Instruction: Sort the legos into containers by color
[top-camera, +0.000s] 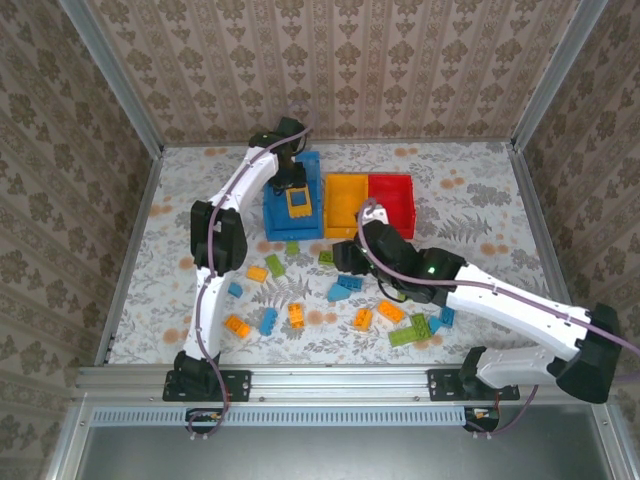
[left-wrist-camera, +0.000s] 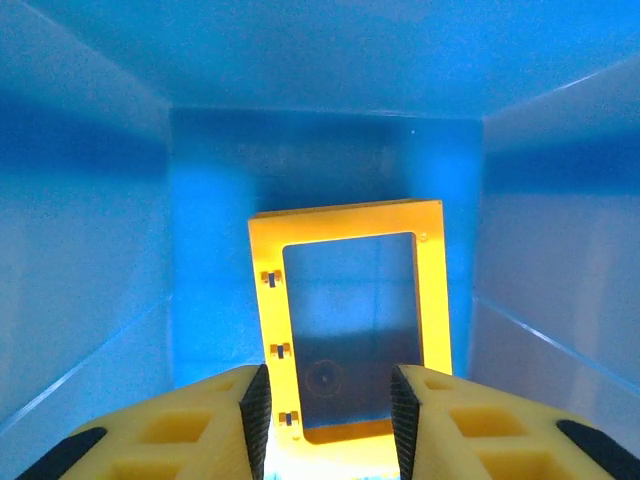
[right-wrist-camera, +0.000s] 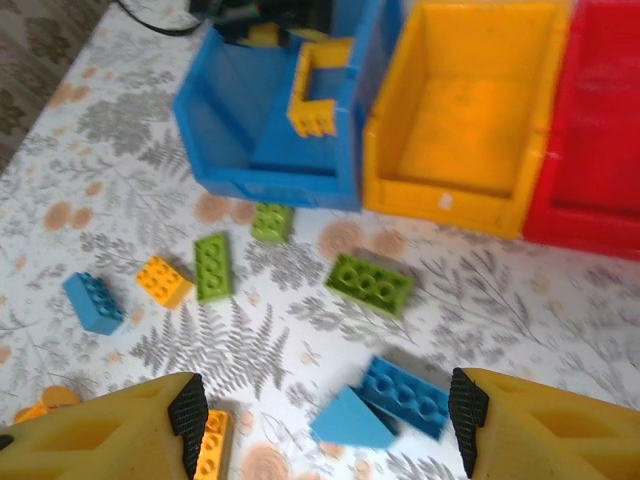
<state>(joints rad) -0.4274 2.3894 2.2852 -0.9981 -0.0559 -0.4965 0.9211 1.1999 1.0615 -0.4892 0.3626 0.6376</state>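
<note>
My left gripper is down inside the blue bin, open. The orange open frame lies just beyond its fingertips on the bin floor. From above, the frame rests in the blue bin under the left gripper. My right gripper hangs open over a blue studded brick and a blue sloped piece, with nothing between its pads. Green bricks and an orange brick lie ahead of it. The yellow-orange bin and red bin look empty.
Loose bricks are scattered across the near half of the table: orange ones, blue ones and green ones. The yellow-orange bin and red bin stand joined, right of the blue bin.
</note>
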